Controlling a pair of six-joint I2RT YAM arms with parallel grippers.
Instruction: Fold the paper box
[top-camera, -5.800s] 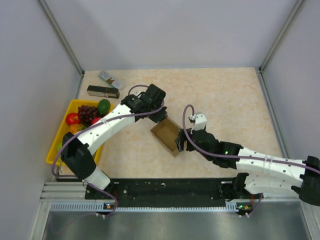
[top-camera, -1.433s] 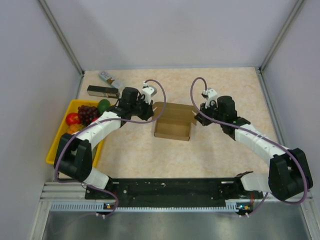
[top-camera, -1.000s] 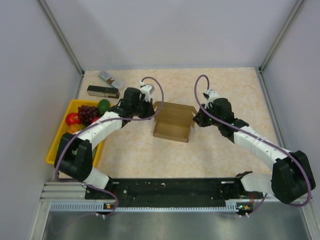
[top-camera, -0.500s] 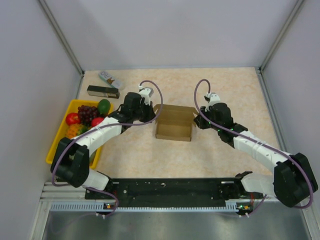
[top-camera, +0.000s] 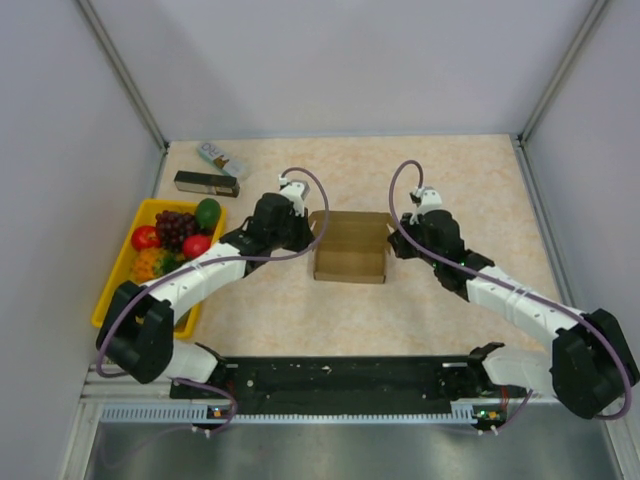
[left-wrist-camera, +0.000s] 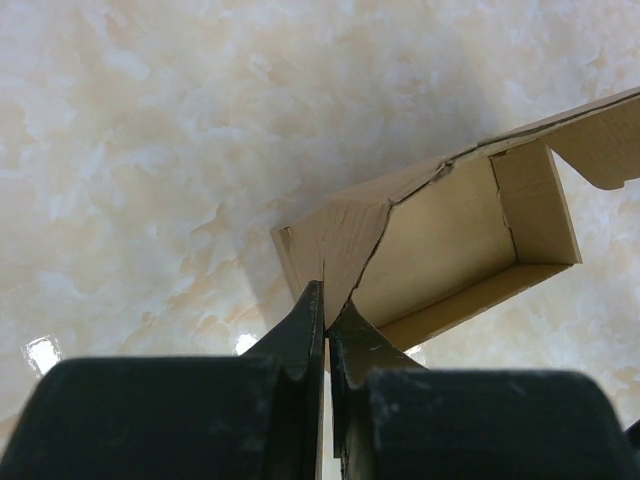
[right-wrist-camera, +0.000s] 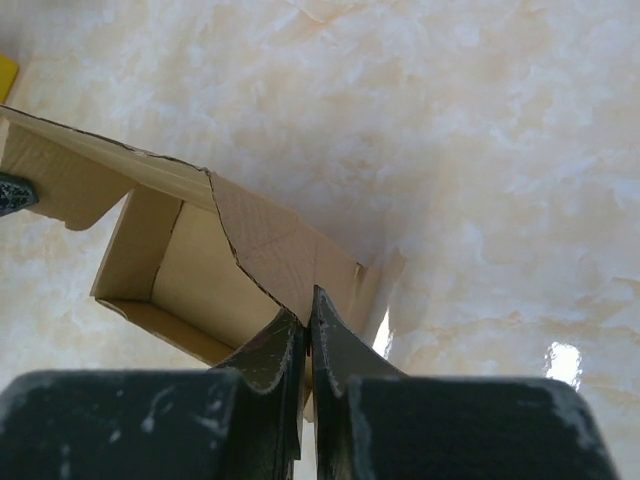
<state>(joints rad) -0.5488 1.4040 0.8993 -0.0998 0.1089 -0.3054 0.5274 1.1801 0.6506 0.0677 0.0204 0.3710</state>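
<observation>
Left gripper (left-wrist-camera: 325, 310) clamped on one end flap of the paper box (top-camera: 349, 248) — right gripper (right-wrist-camera: 306, 318) on the other.

The box (top-camera: 349, 247) is sitting mid-way across the bench (top-camera: 470, 190), left jaws at its left flap and right jaws at its right, with the tray (top-camera: 110, 290) lying far left and the black box (top-camera: 206, 182) and packet (top-camera: 221, 158) behind it.

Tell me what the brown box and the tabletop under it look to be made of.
The paper box looks like thin matte brown cardboard: rough fibrous cut edges, crease lines. The tabletop is smooth and glossy with beige marbling and glints; laminate or stone, cannot tell which.
</observation>
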